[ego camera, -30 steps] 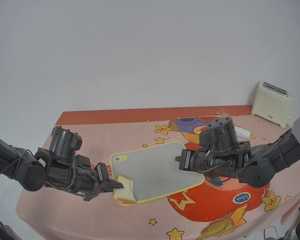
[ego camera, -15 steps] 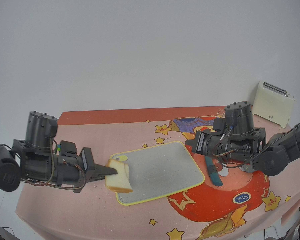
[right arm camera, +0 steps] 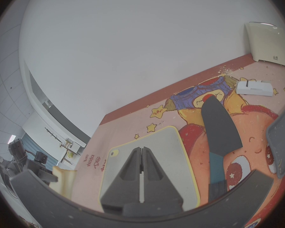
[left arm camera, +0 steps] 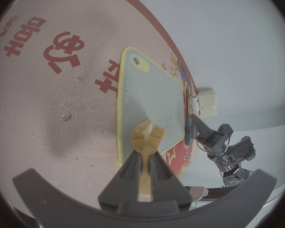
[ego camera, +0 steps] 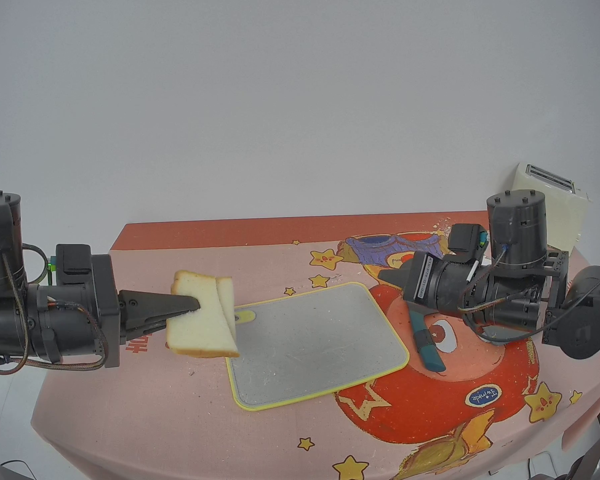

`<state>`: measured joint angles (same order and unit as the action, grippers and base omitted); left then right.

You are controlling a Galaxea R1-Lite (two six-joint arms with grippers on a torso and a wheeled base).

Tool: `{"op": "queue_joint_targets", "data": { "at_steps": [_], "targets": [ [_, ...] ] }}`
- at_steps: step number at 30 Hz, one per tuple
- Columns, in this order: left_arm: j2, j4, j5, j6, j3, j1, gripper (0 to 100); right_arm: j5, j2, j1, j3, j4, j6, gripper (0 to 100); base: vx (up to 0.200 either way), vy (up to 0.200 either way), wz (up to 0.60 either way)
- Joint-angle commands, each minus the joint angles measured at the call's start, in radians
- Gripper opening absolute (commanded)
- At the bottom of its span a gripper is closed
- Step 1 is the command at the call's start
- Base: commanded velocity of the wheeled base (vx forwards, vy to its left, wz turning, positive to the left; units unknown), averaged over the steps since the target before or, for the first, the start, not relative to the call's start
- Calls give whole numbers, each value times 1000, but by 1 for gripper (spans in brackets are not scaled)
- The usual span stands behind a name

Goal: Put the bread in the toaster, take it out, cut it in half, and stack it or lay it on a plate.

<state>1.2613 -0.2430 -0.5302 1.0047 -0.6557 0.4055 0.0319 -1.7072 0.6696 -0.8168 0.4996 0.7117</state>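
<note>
Left end effector [ego camera: 195, 305] pinches bread [ego camera: 197, 333]; its wrist view reveals two splayed halves.

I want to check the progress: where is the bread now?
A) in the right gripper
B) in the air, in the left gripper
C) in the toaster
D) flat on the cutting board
B: the left gripper pinches the two bread pieces in the air, off the cutting board.

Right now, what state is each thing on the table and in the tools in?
bread, two pieces pinched together, held off the table
left tool, shut on bread
right tool, shut, empty
cutting board, flat, bare
knife, lying on table beside cutting board
toaster, upright
</note>
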Motion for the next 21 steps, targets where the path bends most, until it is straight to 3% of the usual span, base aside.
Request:
{"op": "queue_joint_targets", "data": {
  "at_steps": [1, 4, 9, 11, 15, 18, 21],
  "targets": [
    [-36, -32, -11, -1, 33, 1, 0, -7, 35, 44, 18, 63, 51, 0, 0, 0, 0],
    [-42, -41, -14, 0, 30, 3, 0, -3, 64, 33, 76, 99, 98, 0, 0, 0, 0],
    [-40, -44, -16, 0, 33, 6, 0, 6, 140, -24, 91, 103, 124, 0, 0, 0, 0],
    [-37, -47, -27, -3, 34, 6, 0, 36, 170, -64, 97, 106, 195, 0, 0, 0, 0],
    [-36, -45, -73, 3, 30, 1, 0, 40, 189, -70, 62, 171, 281, 0, 0, 0, 0],
    [-33, -45, -77, 2, 36, -2, 0, 59, 170, -91, 28, 224, 334, 0, 0, 0, 0],
    [-42, -45, -77, 3, 38, -4, 0, 57, 121, -102, 28, 266, 341, 0, 0, 0, 0]
  ]
}}
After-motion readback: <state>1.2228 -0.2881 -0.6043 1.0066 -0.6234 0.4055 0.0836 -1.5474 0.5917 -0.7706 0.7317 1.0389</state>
